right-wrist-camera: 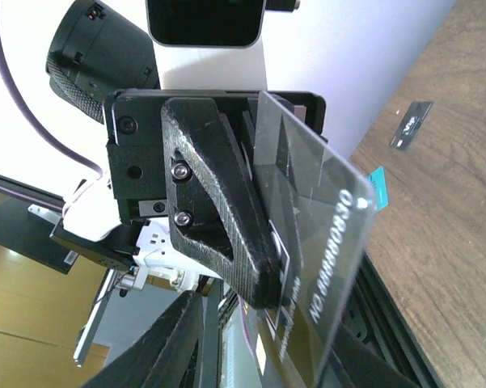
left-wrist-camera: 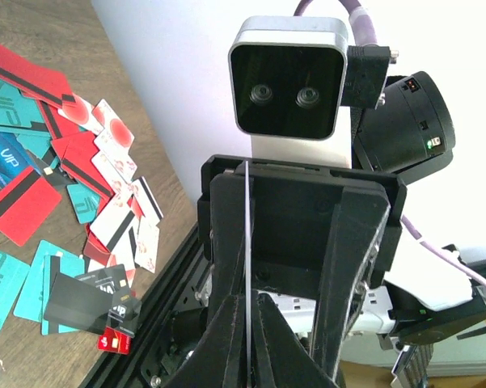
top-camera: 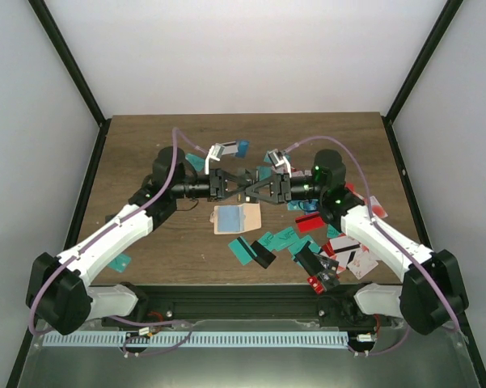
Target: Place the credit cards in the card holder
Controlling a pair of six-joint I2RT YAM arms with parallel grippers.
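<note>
1. left gripper (left-wrist-camera: 248, 331): clamped fully shut on the dark card (right-wrist-camera: 319, 234). Card held on edge, seen as a thin upright line at the centre of the left wrist view.
2. right gripper (top-camera: 244, 186): jaws partly apart, one on each side of that same card. One finger close beside the card's face, the other clear of it. Actual contact impossible to tell.
3. Card held up off the table (top-camera: 145, 145), with embossed digits across its face at lower right of the right wrist view.
4. Both arms reaching in toward the centre of the top view. Grippers nose to nose there, fingers interleaved above the middle of the table.
5. card holder (top-camera: 249, 217): lying open and flat just below the meeting grippers in the top view. Tan on its right half, pale blue on its left, touched by neither gripper.
6. credit cards (top-camera: 279, 240): loose spread of teal, red, white and black ones at lower right of the top view, under and beside the right arm. A few more, teal and blue, at upper centre beyond the grippers. Single teal one at lower left beside the left arm.
7. Black rail (top-camera: 226, 293) along the table's near edge, across the bottom of the top view.
</note>
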